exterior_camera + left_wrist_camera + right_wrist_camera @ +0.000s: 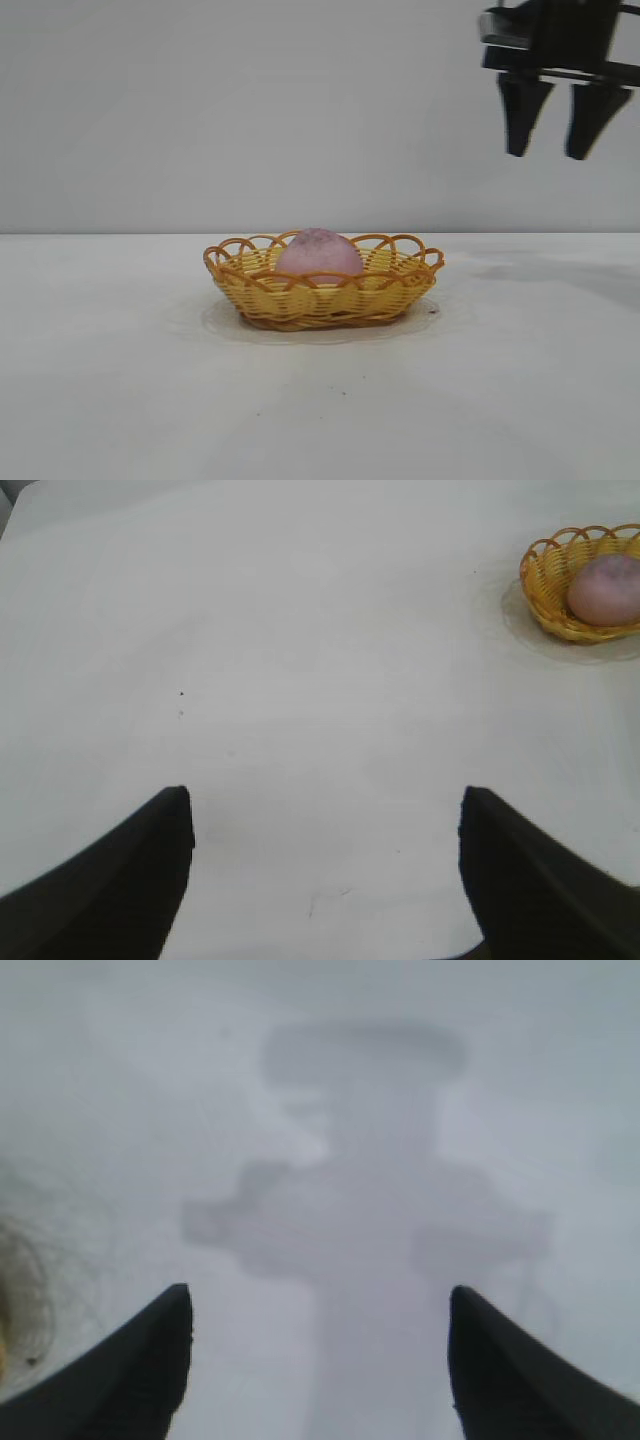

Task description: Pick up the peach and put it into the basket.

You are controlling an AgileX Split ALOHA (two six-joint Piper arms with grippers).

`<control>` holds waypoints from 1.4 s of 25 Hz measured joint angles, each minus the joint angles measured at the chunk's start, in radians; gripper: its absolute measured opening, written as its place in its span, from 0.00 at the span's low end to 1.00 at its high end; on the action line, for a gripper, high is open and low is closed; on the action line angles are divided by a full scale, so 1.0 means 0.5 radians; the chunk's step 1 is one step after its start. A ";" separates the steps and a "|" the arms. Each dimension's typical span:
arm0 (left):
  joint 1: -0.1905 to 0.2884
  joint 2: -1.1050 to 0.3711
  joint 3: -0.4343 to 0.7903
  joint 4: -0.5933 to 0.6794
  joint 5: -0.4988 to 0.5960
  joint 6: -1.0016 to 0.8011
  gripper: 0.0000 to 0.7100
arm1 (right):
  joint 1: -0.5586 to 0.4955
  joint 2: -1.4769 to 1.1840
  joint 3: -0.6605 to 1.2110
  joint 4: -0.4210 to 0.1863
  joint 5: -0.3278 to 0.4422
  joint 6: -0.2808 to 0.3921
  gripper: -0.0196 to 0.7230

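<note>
- I've got bare white surface (320, 420) nearest the exterior camera, matte, with a few tiny dark specks.
- Next back, the basket (322, 300): shallow oval wicker, yellow-orange weave, an openwork looped rim, sitting flat on the surface.
- The peach (318, 254) rests inside the basket, dull pink, rounded, matte, greyish smudging on its crown, rising above the rim.
- Up high at the exterior view's right, my right end effector (555, 120) hangs in the air with its dark tapered fingers (522, 112) pointing down, spread apart, nothing between them, touching nothing, well clear of the basket.
- The right wrist view gives what the exterior can't: looking down between those parted fingers I see only pale surface and the arm's own soft grey shadow (365, 1200).
- The left wrist view shows the left end effector (325, 820), which is out of the exterior shot: fingers wide apart, empty, over bare surface.
- Far beyond it in that same view, basket and peach sit together, well apart from the left end effector.
</note>
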 joint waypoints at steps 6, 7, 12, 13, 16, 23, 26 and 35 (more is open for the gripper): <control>0.000 0.000 0.000 0.000 0.000 0.000 0.68 | -0.069 0.001 0.000 -0.020 0.003 0.008 0.65; 0.000 0.000 0.000 0.000 0.000 0.000 0.68 | -0.069 0.001 0.000 -0.020 0.003 0.008 0.65; 0.000 0.000 0.000 0.000 0.000 0.000 0.68 | -0.069 -0.203 0.113 -0.020 0.003 0.008 0.65; 0.000 0.000 0.000 0.000 0.000 0.000 0.68 | -0.069 -0.270 0.151 -0.020 0.003 0.008 0.65; 0.000 0.000 0.000 0.000 0.000 0.000 0.68 | -0.069 -0.524 0.280 -0.020 0.008 0.012 0.65; 0.000 0.000 0.000 0.000 0.000 0.000 0.68 | -0.069 -1.218 0.786 -0.020 0.021 0.055 0.65; 0.000 0.000 0.000 0.000 0.000 0.000 0.68 | -0.069 -1.571 1.034 -0.020 0.029 0.080 0.65; 0.000 0.000 0.000 0.000 0.000 0.000 0.68 | -0.069 -2.474 1.703 -0.057 0.054 0.165 0.65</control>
